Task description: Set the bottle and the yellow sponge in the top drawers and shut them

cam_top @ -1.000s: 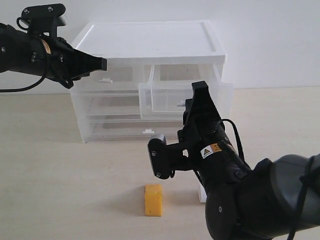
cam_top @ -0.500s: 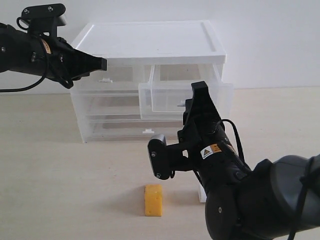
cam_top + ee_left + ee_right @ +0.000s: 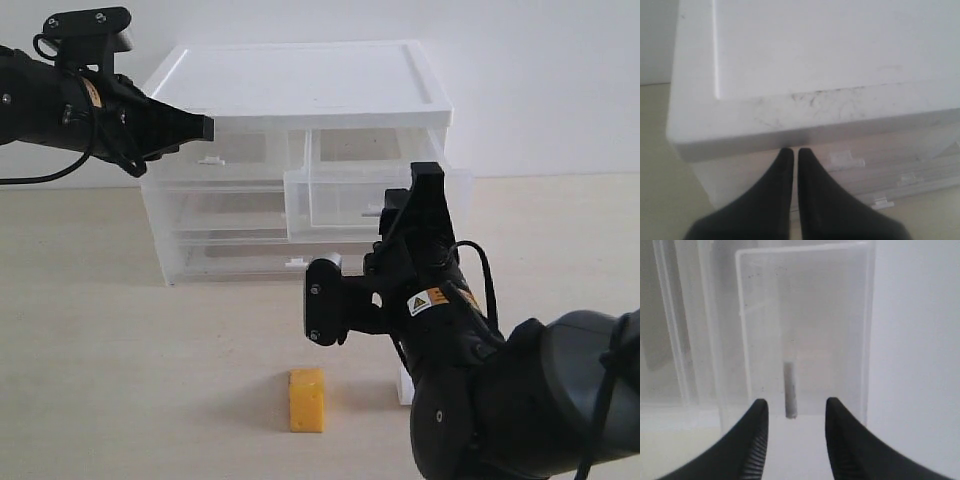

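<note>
The yellow sponge (image 3: 307, 400) lies on the table in front of the chest. The white bottle shows in part beside my right arm. The right top drawer (image 3: 345, 200) stands partly pulled out; the left top drawer (image 3: 240, 155) is closed. My right gripper (image 3: 425, 190) is open just in front of the right drawer, and that drawer's white handle (image 3: 791, 390) sits just beyond the gap between the fingertips (image 3: 795, 407). My left gripper (image 3: 207, 127) is shut and empty, its tips (image 3: 791, 150) at the chest's top front edge, above the left drawer's handle (image 3: 845, 160).
The chest has a white lid (image 3: 300, 80) and two full-width drawers below (image 3: 230, 235), both closed. It stands near the wall. My right arm's bulky body (image 3: 500, 400) hides the table's front right; a small white piece (image 3: 405, 385) shows beside it.
My right gripper has shifted right, and the open right top drawer's front has shifted a little to the right with it. The left arm and the sponge have stayed still.
</note>
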You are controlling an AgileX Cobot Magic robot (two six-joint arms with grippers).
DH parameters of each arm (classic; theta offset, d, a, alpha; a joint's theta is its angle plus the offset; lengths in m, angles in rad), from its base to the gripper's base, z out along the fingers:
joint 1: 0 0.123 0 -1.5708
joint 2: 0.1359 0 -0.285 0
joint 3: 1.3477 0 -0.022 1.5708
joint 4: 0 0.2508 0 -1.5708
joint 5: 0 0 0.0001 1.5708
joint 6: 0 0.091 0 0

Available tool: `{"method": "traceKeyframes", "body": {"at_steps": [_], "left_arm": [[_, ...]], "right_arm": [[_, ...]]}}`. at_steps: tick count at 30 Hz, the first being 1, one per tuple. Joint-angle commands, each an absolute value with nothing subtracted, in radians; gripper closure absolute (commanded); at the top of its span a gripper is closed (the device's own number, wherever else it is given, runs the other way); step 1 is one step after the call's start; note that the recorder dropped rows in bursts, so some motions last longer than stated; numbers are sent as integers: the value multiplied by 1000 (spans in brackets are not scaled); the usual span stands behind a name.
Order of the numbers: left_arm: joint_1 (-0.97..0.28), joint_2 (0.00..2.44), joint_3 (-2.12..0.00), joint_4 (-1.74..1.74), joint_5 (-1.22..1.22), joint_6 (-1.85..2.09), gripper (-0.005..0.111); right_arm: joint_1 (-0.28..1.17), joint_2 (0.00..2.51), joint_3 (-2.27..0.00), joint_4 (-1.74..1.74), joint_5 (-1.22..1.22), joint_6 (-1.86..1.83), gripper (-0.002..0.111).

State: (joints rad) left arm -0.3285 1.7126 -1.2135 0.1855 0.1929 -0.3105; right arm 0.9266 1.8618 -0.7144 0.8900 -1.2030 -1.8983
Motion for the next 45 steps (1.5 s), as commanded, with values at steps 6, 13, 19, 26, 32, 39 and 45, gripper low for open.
{"method": "traceKeyframes", "body": {"at_steps": [6,13,19,26,32,39,45], "left_arm": [[-324,1733,-1221,200,139,-309,103],[-324,1733,-1221,198,139,-309,103],[-324,1733,-1221,198,143,-309,103],[-324,1733,-1221,198,138,-309,103],[-324,1733,-1221,198,146,-309,103],[-324,1733,-1221,211,144,-309,103],[-324,1733,-1221,211,132,-309,103]], "right_arm": [[950,1846,-710,1020,-1221,-1668,74],[1042,1846,-710,1107,-1221,-1538,74],[1056,1846,-710,1237,-1221,-1439,74],[1056,1846,-710,1465,-1080,-1290,74],[1056,1846,-710,1593,-886,-1263,74],[1056,1694,-710,1744,-780,-1628,74],[1056,1393,-661,1744,-603,-1691,74]]}}
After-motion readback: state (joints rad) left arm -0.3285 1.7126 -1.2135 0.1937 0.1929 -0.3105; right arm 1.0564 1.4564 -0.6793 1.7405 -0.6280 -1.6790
